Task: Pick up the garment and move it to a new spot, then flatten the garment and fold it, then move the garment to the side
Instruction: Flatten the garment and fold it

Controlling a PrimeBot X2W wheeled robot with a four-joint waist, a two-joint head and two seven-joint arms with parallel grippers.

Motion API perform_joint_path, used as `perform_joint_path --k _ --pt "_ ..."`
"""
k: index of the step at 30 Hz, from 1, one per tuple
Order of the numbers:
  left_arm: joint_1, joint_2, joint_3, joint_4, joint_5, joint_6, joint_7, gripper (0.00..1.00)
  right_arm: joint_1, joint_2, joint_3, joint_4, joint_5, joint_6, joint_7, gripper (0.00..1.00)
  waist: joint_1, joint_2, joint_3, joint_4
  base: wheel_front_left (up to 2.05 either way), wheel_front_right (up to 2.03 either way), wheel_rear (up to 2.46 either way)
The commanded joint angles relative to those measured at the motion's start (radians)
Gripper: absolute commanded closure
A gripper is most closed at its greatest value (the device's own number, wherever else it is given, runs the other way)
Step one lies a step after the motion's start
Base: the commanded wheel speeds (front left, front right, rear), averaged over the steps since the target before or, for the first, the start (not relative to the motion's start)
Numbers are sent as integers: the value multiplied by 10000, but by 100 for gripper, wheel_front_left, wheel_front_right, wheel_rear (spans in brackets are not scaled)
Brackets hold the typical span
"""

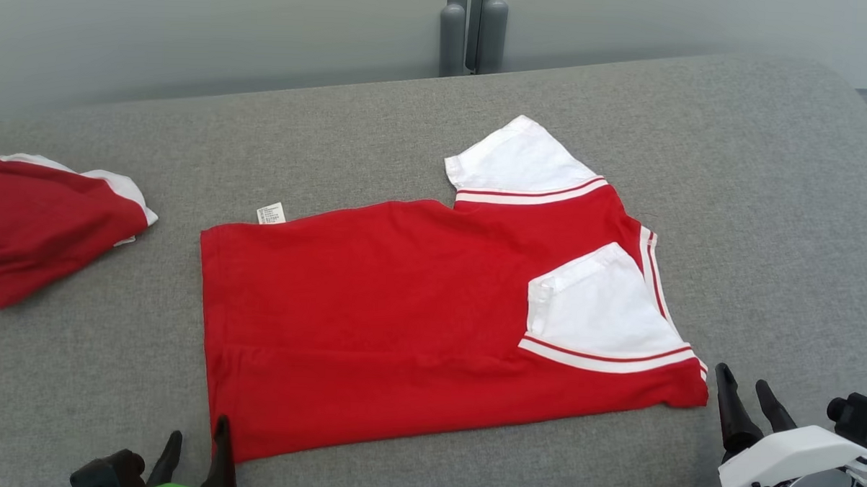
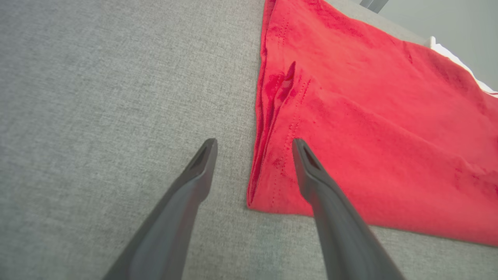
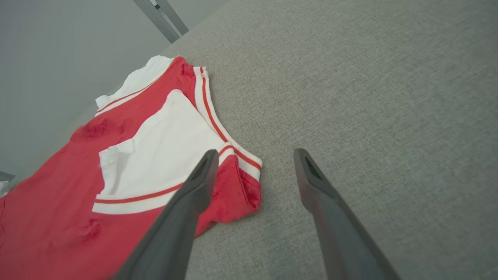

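The left tool [image 1: 199, 428] and right tool [image 1: 741, 377] stand open and empty at the two near corners of the garment [image 1: 373, 313], likely just done folding that long side in. The soft red knit, one white sleeve folded over it, lies flat mid-counter [image 1: 766, 212] on coarse grey weave. A second garment [image 1: 37, 222] sits bunched far left.

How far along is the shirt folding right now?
Done: the red shirt lies flat on the grey surface, one white sleeve folded onto its body. In hand: nothing; the left gripper and right gripper are open at its near corners. Left, probably: the other sleeve, further folds, moving it aside.
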Motion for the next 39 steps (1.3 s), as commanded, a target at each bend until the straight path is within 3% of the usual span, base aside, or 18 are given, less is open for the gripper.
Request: perform_joint_path --k 1,7,9,15,28,39 --pt "-154 144 3 -70 147 60 57 0 114 -18 -67 -156 -101 -4 70 0 0 0 -28 -49 0 0 0" --pt "-1039 753 -98 -249 483 42 590 0 -14 -16 -52 -869 -330 -4 422 0 0 0 -9 -138 0 0 0" --pt "-1933 1249 -235 -204 768 -21 1270 0 -156 -84 117 -1351 -429 -4 645 0 0 0 150 -227 0 0 0" --pt "-3740 1851 -450 384 1119 -252 2257 0 -506 -310 575 -1986 -326 -4 883 0 0 0 688 -435 0 0 0" --pt "-6670 1884 -883 2734 1447 -667 3622 0 -1053 -723 1100 -2232 -44 -3 799 0 0 0 1711 -786 0 0 0" --pt "-7648 1861 -1284 3876 1594 -970 4331 0 -1151 -864 1221 -2115 104 -4 673 0 0 0 1942 -857 0 0 0"
